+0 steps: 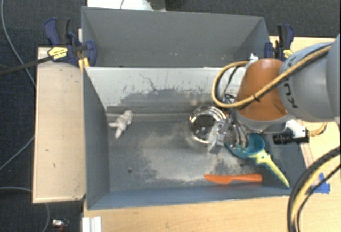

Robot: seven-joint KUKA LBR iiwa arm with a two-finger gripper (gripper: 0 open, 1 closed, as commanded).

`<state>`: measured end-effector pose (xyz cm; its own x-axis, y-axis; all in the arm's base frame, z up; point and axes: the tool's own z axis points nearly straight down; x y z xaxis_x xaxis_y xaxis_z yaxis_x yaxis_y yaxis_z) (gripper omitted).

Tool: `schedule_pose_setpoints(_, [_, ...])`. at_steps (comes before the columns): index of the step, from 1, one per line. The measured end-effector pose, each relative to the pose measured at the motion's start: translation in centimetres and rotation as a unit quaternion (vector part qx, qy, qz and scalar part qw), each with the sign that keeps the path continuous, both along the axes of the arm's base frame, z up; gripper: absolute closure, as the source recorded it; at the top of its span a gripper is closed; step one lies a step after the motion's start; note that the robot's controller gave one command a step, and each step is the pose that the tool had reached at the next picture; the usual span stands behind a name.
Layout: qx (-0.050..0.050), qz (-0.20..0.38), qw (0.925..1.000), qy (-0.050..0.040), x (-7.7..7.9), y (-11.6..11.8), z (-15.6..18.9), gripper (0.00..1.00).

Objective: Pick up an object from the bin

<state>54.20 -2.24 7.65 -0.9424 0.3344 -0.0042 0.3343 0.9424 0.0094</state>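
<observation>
Here the tool (220,135) hangs low in the right half of the grey bin (160,44), just beside a shiny round metal cup (200,125) (whether it is open or closed cannot be told). A teal scoop with a yellow handle (256,146) lies close on its right. An orange stick (233,177) lies near the front wall, and a small white figure (121,122) sits well apart at the left.

Nothing can be read; the dark marks on the arm's grey casing (289,93) stay illegible.
</observation>
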Motion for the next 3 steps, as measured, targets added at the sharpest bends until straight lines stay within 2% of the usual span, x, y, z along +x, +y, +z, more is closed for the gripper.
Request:
schedule_pose_setpoints(1, [0.004,-0.225,0.9743,0.0057,2.4,-5.2,0.2,1.0])
schedule_pose_setpoints(2, [0.004,-0.225,0.9744,0.0056,2.4,-5.2,0.2,1.0])
schedule_pose_setpoints(3, [0.0,-0.222,0.9749,0.0088,1.6,-4.4,2.2,1.0])
